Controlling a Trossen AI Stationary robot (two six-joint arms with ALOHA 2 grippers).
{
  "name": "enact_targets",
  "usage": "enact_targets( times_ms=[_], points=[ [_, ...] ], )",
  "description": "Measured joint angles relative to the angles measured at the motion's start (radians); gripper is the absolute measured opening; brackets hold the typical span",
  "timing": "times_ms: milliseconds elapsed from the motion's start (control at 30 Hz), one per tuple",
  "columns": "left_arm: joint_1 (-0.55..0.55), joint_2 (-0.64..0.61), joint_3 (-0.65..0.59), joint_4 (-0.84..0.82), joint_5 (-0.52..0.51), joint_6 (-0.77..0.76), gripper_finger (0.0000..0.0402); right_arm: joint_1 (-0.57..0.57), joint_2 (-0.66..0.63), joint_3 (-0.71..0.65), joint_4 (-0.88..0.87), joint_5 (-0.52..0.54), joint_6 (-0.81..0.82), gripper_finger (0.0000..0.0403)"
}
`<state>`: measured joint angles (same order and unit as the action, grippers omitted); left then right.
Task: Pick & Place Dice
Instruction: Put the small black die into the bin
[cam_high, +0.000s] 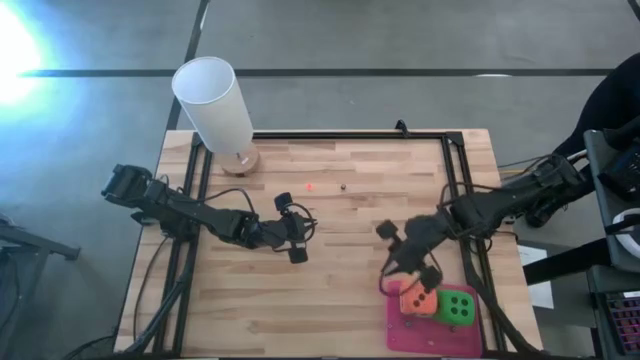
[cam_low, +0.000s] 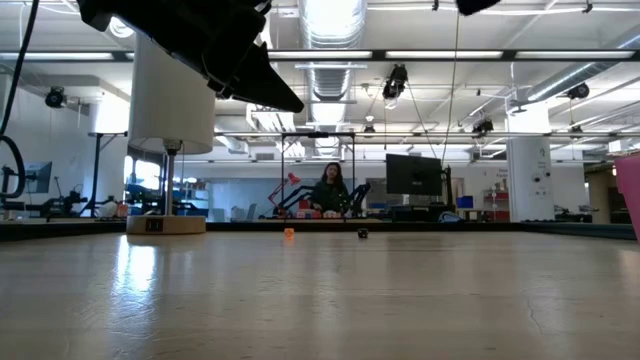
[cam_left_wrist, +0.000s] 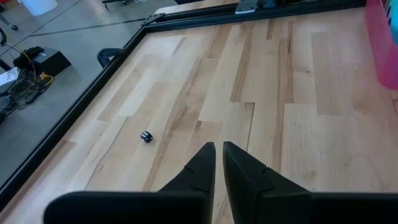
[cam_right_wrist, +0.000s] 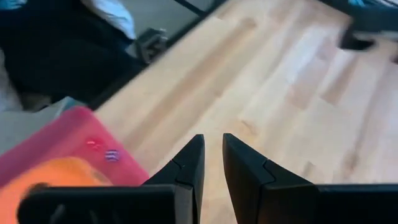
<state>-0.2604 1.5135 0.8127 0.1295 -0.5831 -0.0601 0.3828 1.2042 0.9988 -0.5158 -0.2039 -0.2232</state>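
Two dice are lying in the pink bin (cam_high: 432, 332) at the counter's (cam_high: 330, 290) near right corner: an orange die (cam_high: 417, 298) and a green die (cam_high: 459, 307), side by side and touching or nearly so. From the high view that looks like half the job at most; the other green die and a teal die are not showing anywhere in these pictures, so I cannot say whether they are placed, hidden or off the counter.

The bin is acting as the only receiving place. Besides the two dice, the right wrist view is showing two tiny specks (cam_right_wrist: 102, 150) on it, one reddish and one bluish, too small to name. Out on the bare wood near the counter's middle a tiny orange-red bit (cam_high: 309, 187) and a tiny dark cube-like bit (cam_high: 343, 186) are lying a little apart; they may be small dice too, but that is a guess.

The right pincer (cam_high: 411, 272) is hanging well above the bin's inner edge by the orange die, fingers nearly together with a thin gap, gripping nothing. The left pincer (cam_high: 293, 240) is waiting over the counter's middle, likewise almost closed and empty.

A tall white cylinder (cam_high: 214, 103) on a round wooden foot is standing at the far left corner, apart from all this.
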Motion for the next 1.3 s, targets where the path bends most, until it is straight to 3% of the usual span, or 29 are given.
enact_targets(
  times_ms=[600, 867, 1067, 1300],
  points=[
    [0.0, 0.0, 0.0, 0.0, 0.0, -0.003, 0.0035, -0.254, -0.007, -0.121, 0.166, 0.002, 0.02, 0.0052],
    [0.0, 0.0, 0.0, 0.0, 0.0, -0.003, 0.0035, -0.351, 0.027, -0.231, 0.399, 0.139, 0.127, 0.0052],
    [0.0, 0.0, 0.0, 0.0, 0.0, -0.015, 0.0035, -0.389, 0.115, -0.237, 0.448, 0.343, 0.161, 0.0052],
    [0.0, 0.0, 0.0, -0.003, 0.0, -0.015, 0.0035, -0.456, 0.247, -0.21, 0.448, 0.406, 0.32, 0.0052]
  ],
)
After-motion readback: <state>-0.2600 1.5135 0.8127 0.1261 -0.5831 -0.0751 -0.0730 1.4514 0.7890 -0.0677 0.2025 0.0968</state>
